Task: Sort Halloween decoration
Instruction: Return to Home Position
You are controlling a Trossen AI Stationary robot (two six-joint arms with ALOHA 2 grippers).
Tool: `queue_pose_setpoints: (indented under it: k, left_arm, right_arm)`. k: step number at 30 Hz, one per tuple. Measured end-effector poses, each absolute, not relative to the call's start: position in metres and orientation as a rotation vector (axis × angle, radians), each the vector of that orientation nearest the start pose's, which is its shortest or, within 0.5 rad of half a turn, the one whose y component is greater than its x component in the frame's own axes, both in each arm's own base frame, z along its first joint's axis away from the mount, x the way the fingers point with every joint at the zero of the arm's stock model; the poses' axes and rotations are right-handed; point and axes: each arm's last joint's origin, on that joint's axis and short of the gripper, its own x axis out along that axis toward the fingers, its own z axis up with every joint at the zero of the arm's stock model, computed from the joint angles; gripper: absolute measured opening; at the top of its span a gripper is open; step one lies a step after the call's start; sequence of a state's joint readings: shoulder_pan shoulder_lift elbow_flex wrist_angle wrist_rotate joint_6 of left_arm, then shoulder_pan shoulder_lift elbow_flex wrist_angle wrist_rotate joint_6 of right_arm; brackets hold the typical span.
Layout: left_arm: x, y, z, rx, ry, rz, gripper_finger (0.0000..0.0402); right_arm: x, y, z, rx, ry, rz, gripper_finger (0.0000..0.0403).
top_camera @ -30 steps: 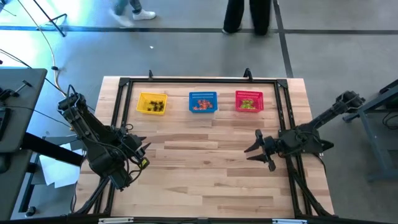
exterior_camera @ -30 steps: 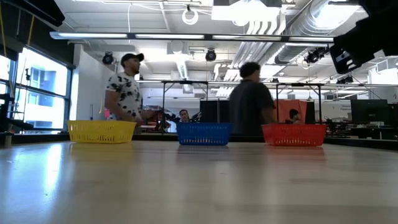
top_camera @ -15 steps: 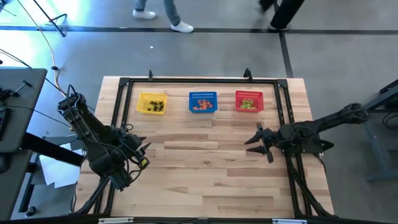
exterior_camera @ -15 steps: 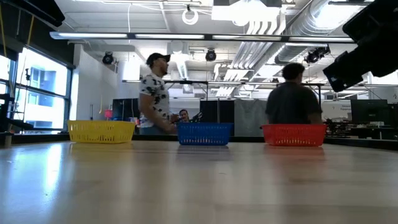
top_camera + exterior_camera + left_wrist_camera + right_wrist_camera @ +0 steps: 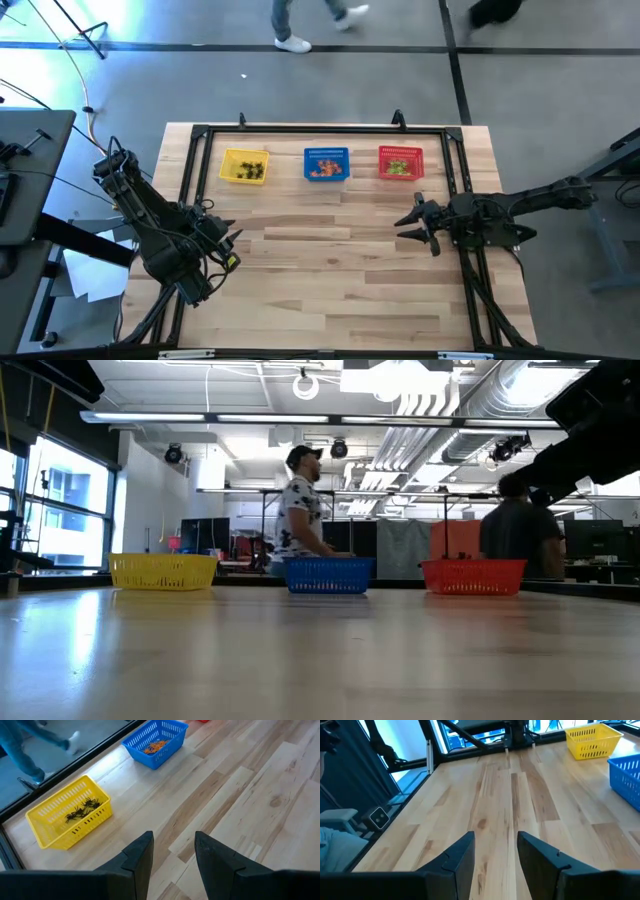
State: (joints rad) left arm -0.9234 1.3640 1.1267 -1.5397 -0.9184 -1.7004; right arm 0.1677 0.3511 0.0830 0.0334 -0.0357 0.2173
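though hung low over the right side of the table point(image 5: 330, 290), near the red basket point(image 5: 401, 149) but apart from it, pinches nothing: right gripper point(image 5: 405, 228) with fingers point(image 5: 460, 855) spread and only bare wood showing between them. same for the left gripper point(image 5: 232, 248), parked by the left edge, fingers point(image 5: 137, 855) spread, empty, waiting.

sorted by colour, by the look of the row: black spider trinkets point(image 5: 80, 810) in the yellow basket point(image 5: 226, 160), orange trinkets point(image 5: 152, 746) in the blue basket point(image 5: 326, 151), light green trinkets point(image 5: 398, 167) in the red basket. cannot rule out another colour mixed in among the green. baskets set in a line along the far edge, apart from one another, probably to keep each colour separate and within reach of either arm. no trinket seen loose on the planks, so likely done with sorting and only stowing the right arm; hence the open, unloaded fingers, with nothing to drop on the way.

beyond the table in the low view, a person point(image 5: 298, 525) behind the blue basket and a second person point(image 5: 518, 535) behind the red one, both clear of the arms.

as for writing: no brand, label or lettering legible on baskets, arms or table.
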Motion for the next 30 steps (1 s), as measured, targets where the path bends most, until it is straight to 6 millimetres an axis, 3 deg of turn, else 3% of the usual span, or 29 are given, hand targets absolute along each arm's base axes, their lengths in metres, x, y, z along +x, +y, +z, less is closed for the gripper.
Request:
queue_pose_setpoints:
  k: [23,30]
  left_arm:
    - [0.139,-0.146,0.279,-0.145,0.675,0.735,0.0133]
    - [0.138,-0.147,0.278,-0.142,0.717,0.731,0.0133]
  right_arm:
    - [0.119,0.019,0.175,0.203,0.143,0.106,0.0145]
    - [0.118,0.021,0.162,0.243,0.093,0.129,0.0145]
